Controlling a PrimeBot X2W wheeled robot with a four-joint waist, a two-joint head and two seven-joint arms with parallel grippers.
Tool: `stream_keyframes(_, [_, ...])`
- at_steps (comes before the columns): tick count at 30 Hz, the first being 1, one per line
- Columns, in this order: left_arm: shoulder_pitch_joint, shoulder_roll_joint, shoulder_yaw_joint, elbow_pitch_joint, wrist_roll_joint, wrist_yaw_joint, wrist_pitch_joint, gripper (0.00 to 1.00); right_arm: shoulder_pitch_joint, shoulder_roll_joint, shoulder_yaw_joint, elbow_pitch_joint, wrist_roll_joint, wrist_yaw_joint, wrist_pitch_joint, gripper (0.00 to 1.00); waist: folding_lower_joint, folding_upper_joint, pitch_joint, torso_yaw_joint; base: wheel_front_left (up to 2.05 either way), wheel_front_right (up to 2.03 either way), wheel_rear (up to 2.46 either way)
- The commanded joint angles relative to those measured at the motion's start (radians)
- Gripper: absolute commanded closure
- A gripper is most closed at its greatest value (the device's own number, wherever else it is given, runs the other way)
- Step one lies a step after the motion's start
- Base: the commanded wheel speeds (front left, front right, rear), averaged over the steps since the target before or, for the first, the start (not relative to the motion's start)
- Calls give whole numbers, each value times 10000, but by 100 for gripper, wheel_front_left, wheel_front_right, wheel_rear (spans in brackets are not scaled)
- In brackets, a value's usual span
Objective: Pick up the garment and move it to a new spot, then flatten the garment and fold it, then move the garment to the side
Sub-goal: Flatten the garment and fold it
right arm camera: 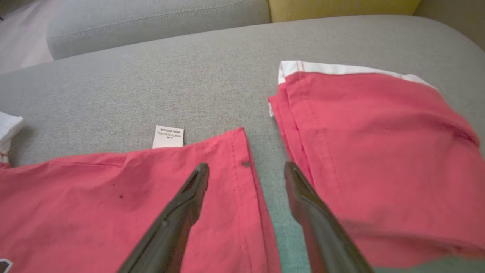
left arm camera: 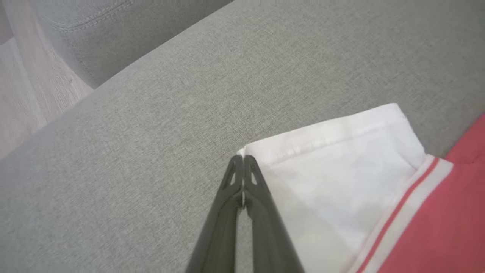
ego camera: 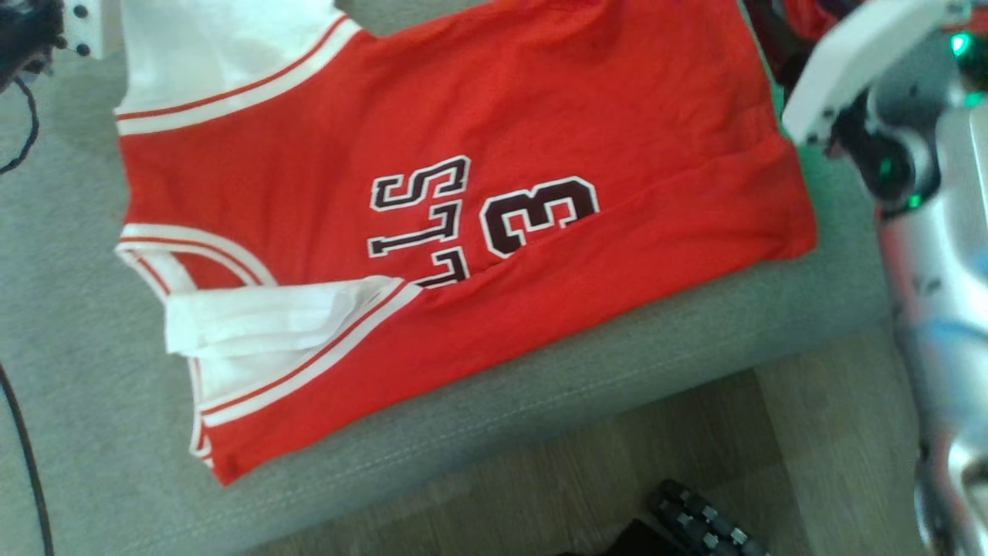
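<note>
Nearest you, past the strip of floor (ego camera: 810,432), the jersey (ego camera: 540,116) lies spread on the grey cushion (ego camera: 540,401), its near long edge just inside the cushion's front. That near side looks turned in already: the near sleeve (ego camera: 255,316) lies doubled over the red body, and a fold runs under the printed number, covering part of the lettering. So you appear to be in the folding step, with one long side done and the far side to come. Farther back, your left claw (left arm camera: 243,161) is pinched tight on the corner of the far sleeve (left arm camera: 341,170), a sliver of white showing between its fingers. The rest of that sleeve lies flat on the cushion. Your right claw (right arm camera: 246,168) stands wide above the jersey's far hem corner, one finger over the red cloth and the other at the bare gap beside it; whether either tip touches, you cannot tell. A label (right arm camera: 168,136) pokes out from the far edge just beyond. Mind the second red cloth (right arm camera: 379,151) just beside that corner, apart from the jersey: one finger is near its edge. The next move likely calls for the right claw to drop and close on the hem corner alone. Both claws would then lift together and carry the far edge toward you, level, over the near fold.
</note>
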Motion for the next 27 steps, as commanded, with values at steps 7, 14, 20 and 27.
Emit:
stream_keyframes(7, [-441, 408, 189, -889, -210, -71, -84, 100, -2108, -33, 371, 2278, -836, -2, 542, 0, 0, 0, -86, 589, 0, 0, 0])
stream_keyframes(14, [-498, 314, 30, -1222, -228, -80, -19, 100, -3124, 44, 518, 4051, -1369, -2, 694, 0, 0, 0, -40, 874, 0, 0, 0])
stream_keyframes(20, [-482, 244, -117, -1360, -235, -86, -24, 100, -3866, 155, 552, 5238, -1603, -2, 622, 5, 0, 0, -62, 1063, 0, 0, 0])
stream_keyframes(27, [-508, 182, -287, -1406, -278, -96, -24, 100, -4444, 129, 788, 6237, -1591, -2, 489, 37, 0, 0, -66, 1265, 0, 0, 0])
